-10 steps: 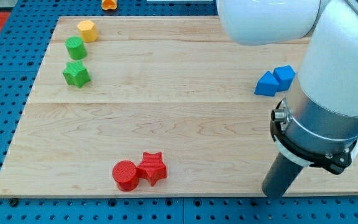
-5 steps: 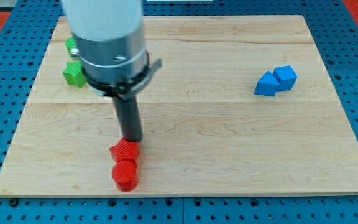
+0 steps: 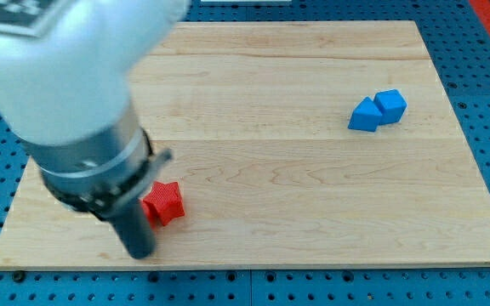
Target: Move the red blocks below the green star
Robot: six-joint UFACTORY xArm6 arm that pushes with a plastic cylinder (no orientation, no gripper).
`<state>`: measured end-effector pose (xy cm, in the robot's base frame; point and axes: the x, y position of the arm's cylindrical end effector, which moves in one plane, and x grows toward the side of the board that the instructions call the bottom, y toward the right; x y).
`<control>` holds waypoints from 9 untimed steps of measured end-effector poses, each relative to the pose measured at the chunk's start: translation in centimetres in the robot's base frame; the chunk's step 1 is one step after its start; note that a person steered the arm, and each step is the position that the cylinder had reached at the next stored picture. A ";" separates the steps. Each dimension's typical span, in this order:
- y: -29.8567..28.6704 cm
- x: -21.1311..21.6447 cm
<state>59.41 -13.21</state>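
Arm body fills the view's upper left: large white housing, grey collar below it, blurred. It covers the board's (image 3: pixel 313 212) left portion, so the green star, the other green block and the yellow block cannot be seen; their positions cannot be told. Dark rod drops from the collar toward the view's bottom left; my tip (image 3: pixel 140 253) sits close to the board's near edge, low and left. No pincer on this arm, only the rod, so nothing is grasped; whether the tip is pressing on anything cannot be told. Just to the view's right of the rod and slightly above the tip lies 1 red star block (image 3: pixel 165 203); rod and star look touching or nearly so, cannot tell which. 2 red blocks show: the star and, at its left, part of a red cylinder, the rest of it hidden behind the arm. Star lies in the lower-left quarter of the board, near the bottom edge. Middle of the board is plain light wood with faint plank seams running across. Far to the view's right, upper half: 2 blue blocks touching one another, a blue wedge-like block (image 3: pixel 365 115) on the left and a blue cube (image 3: pixel 390 104) on the right and slightly higher. Both well apart from the tip and the red star. Board rests on a blue perforated surface (image 3: pixel 483 280).
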 end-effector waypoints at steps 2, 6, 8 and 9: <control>8.5 -0.4; 0.2 -13.0; 7.4 0.8; -0.6 0.6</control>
<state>60.00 -13.80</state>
